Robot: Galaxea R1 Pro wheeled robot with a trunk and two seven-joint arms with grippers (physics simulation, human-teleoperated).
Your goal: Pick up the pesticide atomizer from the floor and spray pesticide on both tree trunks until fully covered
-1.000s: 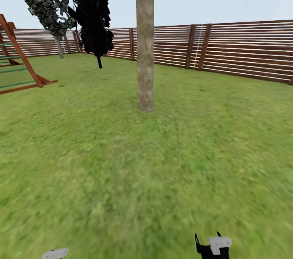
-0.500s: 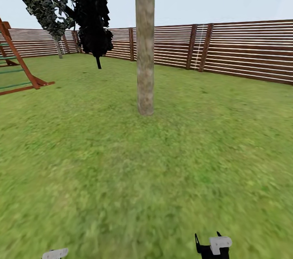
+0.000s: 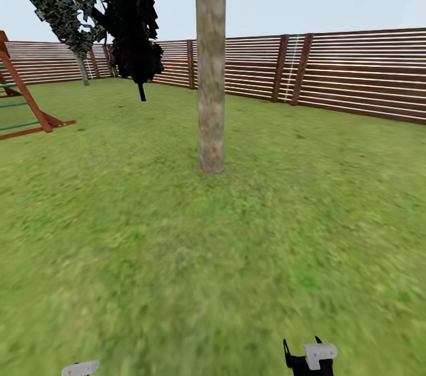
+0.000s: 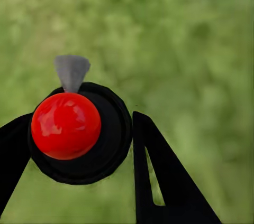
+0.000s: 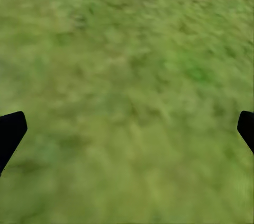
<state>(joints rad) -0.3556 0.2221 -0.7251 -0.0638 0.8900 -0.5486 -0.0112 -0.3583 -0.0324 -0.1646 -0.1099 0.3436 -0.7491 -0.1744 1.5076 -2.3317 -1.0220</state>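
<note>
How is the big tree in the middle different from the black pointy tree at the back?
The tree trunk in the middle is thick, beige-grey and bare, and its leaves are above the picture. The black conifer has a thin dark stem and near-black leaves hanging low. The trunk stands nearer on the open lawn; the conifer stands farther back by the fence. Both grow from the grass inside the fence.

- From head height we face the tree trunk (image 3: pixel 210 68) near ahead, fence (image 3: pixel 355 71) beyond.
- Both our wrist cameras look down at a forward slant onto the grass (image 5: pixel 127 76), which the head view shares.
</note>
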